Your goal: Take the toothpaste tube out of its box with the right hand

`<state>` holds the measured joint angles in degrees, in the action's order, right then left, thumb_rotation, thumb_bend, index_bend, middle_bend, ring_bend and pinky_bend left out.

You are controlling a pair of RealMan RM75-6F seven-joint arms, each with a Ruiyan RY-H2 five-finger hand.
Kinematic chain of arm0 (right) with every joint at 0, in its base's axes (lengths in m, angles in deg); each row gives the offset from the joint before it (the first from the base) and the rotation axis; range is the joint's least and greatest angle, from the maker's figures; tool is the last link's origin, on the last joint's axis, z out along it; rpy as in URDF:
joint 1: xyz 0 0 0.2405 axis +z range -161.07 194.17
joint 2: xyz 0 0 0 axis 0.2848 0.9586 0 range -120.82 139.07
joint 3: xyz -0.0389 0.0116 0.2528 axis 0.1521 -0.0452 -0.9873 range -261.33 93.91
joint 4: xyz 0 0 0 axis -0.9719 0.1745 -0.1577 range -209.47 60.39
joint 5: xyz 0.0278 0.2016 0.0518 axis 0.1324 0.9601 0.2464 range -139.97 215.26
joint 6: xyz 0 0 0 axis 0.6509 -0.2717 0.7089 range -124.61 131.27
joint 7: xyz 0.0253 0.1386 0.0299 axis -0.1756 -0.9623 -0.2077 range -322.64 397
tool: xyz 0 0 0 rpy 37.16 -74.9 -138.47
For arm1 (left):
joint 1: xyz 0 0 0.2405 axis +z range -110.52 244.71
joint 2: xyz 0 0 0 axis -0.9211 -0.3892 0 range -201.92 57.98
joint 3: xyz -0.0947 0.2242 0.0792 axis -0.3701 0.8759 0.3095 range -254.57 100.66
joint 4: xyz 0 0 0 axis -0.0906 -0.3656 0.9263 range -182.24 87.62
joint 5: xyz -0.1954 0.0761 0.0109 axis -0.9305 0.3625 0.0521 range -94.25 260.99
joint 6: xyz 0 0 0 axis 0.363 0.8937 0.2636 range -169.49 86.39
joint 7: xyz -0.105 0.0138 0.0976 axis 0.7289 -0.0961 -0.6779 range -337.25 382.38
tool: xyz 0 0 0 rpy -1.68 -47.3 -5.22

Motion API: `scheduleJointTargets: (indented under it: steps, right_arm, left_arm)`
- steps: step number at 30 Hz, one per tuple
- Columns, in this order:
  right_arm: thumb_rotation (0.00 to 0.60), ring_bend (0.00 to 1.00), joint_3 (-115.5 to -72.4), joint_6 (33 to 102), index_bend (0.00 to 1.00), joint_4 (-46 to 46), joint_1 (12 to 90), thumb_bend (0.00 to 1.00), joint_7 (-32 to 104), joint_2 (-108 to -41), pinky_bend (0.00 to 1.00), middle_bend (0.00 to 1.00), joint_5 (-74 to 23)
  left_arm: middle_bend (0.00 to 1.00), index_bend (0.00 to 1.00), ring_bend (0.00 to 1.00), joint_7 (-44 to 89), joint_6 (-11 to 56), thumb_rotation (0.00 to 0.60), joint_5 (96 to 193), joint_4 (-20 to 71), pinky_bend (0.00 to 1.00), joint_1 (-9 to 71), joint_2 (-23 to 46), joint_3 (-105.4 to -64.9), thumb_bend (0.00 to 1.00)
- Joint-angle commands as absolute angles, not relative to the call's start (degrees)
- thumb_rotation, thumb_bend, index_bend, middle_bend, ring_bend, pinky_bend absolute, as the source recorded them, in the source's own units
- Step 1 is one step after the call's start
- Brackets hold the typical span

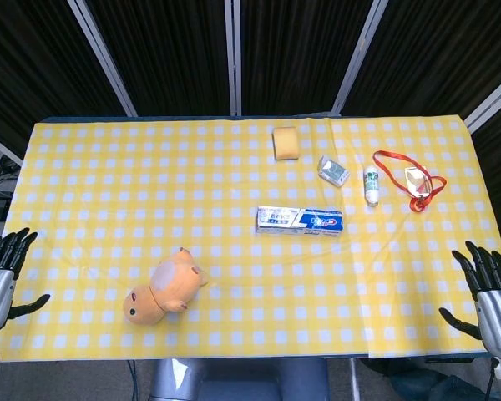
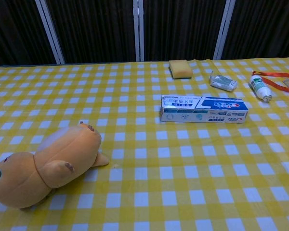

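Note:
The toothpaste box (image 1: 300, 220) lies flat near the middle of the yellow checked table (image 1: 108, 184), long side left to right; in the chest view the toothpaste box (image 2: 203, 109) sits right of centre, and no tube shows outside it. My right hand (image 1: 487, 292) hangs at the table's front right corner with fingers spread and nothing in it, well apart from the box. At the front left edge my left hand (image 1: 2, 276) is also spread and holds nothing. Neither hand shows in the chest view.
An orange plush toy (image 1: 164, 286) lies front left. Behind the box are a yellow sponge (image 1: 285, 142), a small foil packet (image 1: 333, 171), a small white bottle (image 1: 371, 185) and a red lanyard with a card (image 1: 416, 181).

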<state>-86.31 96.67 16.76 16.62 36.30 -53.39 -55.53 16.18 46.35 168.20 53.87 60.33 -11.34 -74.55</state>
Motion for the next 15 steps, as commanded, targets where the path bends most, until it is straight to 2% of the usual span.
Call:
scheduleJointTargets:
  steps: [1, 11, 15]
  right_arm:
    - [0.600, 0.00, -86.3, 96.6, 0.14, 16.8, 16.6, 0.00, 36.3, -53.4, 0.00, 0.00, -55.5]
    - [0.600, 0.00, -86.2, 96.0, 0.13, 16.8, 16.9, 0.00, 36.2, -53.5, 0.00, 0.00, -55.4]
    - [0.600, 0.00, -86.2, 92.2, 0.10, 17.8, 18.7, 0.00, 33.8, -53.0, 0.00, 0.00, -54.4]
  left_arm:
    - [0.00, 0.00, 0.00, 16.1, 46.5, 0.600, 168.4, 53.9, 0.00, 60.6, -11.4, -74.7, 0.00]
    - [0.00, 0.00, 0.00, 16.5, 46.2, 0.600, 168.6, 54.0, 0.00, 61.2, -11.6, -75.3, 0.00]
    - [0.00, 0.00, 0.00, 16.7, 46.1, 0.600, 168.4, 53.9, 0.00, 61.4, -11.6, -75.7, 0.00]
